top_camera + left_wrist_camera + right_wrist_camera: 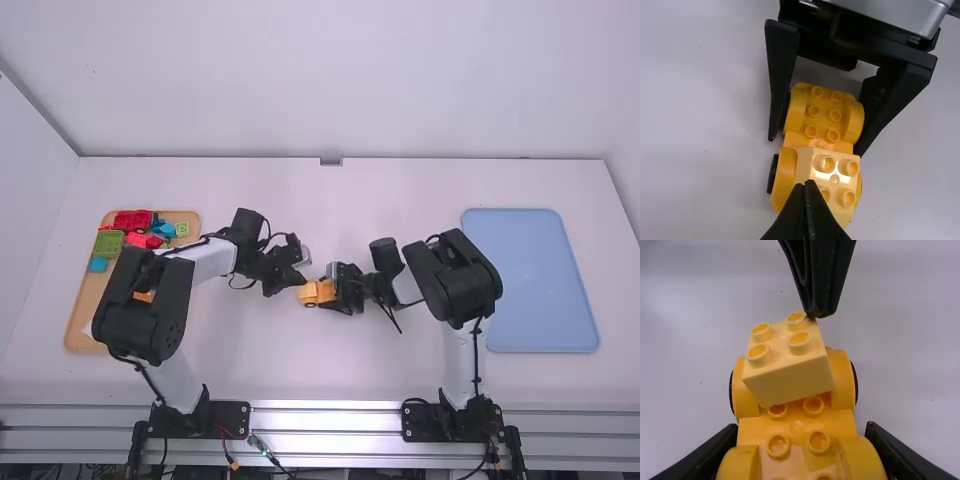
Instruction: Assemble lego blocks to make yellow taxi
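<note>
Right gripper [816, 145] clamping our yellow chassis [824, 114], left gripper [807, 184] closed empty at the pale block [789, 376] askew atop the chassis: let's square studs, then press straight down!

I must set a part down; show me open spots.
Open: the blue tray, and the table along the back wall. Crowded: the tan tray of blocks, and the yellow car between left gripper and right gripper.
</note>
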`<state>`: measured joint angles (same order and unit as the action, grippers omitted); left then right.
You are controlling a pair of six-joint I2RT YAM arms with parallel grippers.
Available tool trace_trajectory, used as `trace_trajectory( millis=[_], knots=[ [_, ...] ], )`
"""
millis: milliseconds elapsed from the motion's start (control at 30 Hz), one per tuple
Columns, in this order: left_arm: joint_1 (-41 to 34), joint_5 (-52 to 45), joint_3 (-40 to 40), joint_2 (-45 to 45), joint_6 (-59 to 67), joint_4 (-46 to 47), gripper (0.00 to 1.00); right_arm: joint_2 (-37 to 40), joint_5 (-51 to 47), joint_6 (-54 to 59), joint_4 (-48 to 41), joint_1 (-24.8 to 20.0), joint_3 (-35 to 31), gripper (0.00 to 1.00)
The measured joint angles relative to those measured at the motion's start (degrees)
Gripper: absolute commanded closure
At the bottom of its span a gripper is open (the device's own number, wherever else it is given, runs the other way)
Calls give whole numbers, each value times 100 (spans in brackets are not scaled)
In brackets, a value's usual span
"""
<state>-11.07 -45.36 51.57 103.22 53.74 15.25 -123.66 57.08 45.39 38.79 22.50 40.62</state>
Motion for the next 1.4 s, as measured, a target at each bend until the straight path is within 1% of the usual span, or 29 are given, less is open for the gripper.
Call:
trace_trajectory(
  millis=[267,400,700,800,900,1000,1267,1400],
  knots=[
    [-138,-28,0,-2,-22,-223,98,-2,-2,-2,2,0,0,36],
    [-142,59,0,-2,-247,-466,98,-2,0,0,0,0,0,36],
    [-142,260,-11,-87,-533,-507,98,-2,2,0,-2,0,0,36],
    [-142,212,-20,-319,-476,-319,98,-2,0,0,2,-2,0,36],
    [-144,76,-20,-684,-256,122,98,-2,2,0,2,0,0,36],
    [-151,7,-20,-782,-157,186,98,-2,0,0,0,0,0,36],
    [-380,-83,-431,-704,-129,-184,98,-2,0,-2,0,0,0,36],
    [-420,98,-597,-691,-389,-420,98,-2,0,-2,0,0,0,36]
  ],
)
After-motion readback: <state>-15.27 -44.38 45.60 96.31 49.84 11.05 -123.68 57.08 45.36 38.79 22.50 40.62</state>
